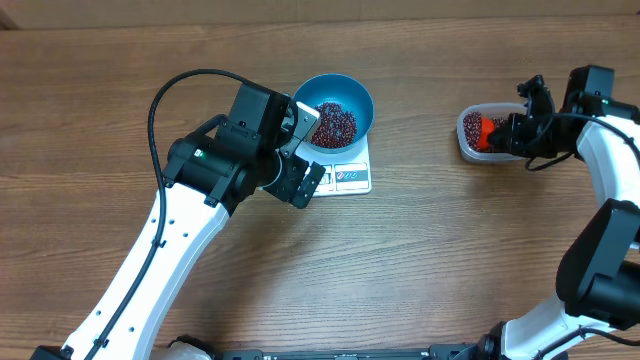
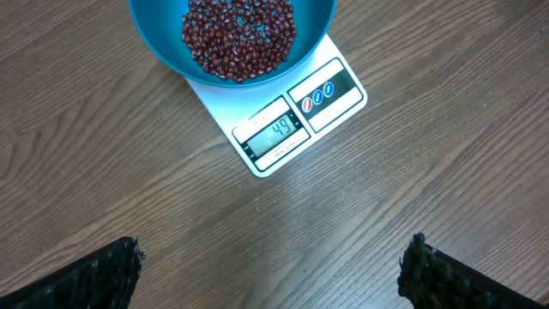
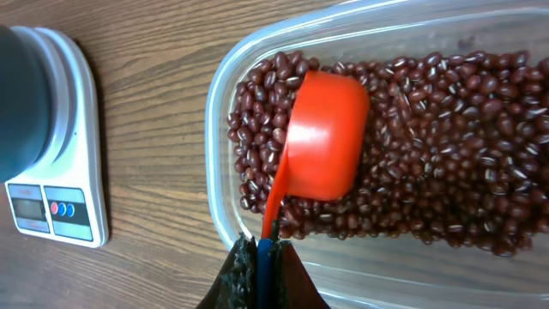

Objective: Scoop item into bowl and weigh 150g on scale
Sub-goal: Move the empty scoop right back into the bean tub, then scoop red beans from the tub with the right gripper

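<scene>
Right end effector (image 3: 261,251) on glossy scoop (image 3: 326,137)

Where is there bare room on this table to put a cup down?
Bare table lies between the scale and the tub, and across the wide stretch below them in the overhead view. Crowded: beside the blue bowl, where the open left gripper hovers, and the tub, where the right gripper holds the scoop.

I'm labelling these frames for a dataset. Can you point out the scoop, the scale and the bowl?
scoop (image 3: 326,133), right wrist view, on the rounded back of its cup.
scale (image 2: 274,130), left wrist view, on its display.
bowl (image 1: 340,90), overhead view, on the bare inner wall above the beans.
</scene>
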Tool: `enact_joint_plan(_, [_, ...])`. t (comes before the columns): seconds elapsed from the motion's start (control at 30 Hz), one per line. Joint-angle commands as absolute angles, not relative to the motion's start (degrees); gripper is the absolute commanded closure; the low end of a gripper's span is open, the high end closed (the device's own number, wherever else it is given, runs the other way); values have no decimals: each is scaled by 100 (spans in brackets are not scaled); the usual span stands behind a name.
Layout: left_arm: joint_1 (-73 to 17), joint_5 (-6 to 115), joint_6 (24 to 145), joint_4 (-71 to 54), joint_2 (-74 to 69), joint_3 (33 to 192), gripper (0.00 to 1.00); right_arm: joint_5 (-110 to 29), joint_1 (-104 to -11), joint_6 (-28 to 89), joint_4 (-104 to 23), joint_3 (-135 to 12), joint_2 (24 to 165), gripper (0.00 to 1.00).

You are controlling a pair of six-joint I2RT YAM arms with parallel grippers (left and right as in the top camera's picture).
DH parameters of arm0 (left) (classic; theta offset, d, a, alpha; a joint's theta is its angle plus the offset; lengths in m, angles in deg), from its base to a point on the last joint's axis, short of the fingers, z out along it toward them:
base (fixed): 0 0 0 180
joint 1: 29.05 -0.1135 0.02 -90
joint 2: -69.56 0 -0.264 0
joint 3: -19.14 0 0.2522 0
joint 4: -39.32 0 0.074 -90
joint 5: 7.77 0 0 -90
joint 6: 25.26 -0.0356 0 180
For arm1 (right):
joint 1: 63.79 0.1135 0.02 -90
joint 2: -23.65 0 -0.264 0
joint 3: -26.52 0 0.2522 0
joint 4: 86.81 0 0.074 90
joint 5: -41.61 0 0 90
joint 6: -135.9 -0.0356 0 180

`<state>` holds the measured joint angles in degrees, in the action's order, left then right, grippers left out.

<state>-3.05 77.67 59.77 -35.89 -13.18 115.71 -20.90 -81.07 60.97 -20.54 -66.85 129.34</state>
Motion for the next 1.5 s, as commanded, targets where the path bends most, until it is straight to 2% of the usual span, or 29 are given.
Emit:
enact_joint_plan(0.0, [-312, 7682, 5852, -3572, -1357, 11527, 0, -1948, -8141, 6095, -2047, -6508, 12927, 96])
enact_joint_plan(0.7, [-312, 7682, 5850, -3572, -1357, 11527, 0, -598, -8990, 6101, -1988, -6329, 12927, 97])
enact_joint_plan(1.47, [-312, 7682, 5852, -3572, -1357, 11527, 0, 60, -9438, 5898, -2226, -6025, 12932, 96])
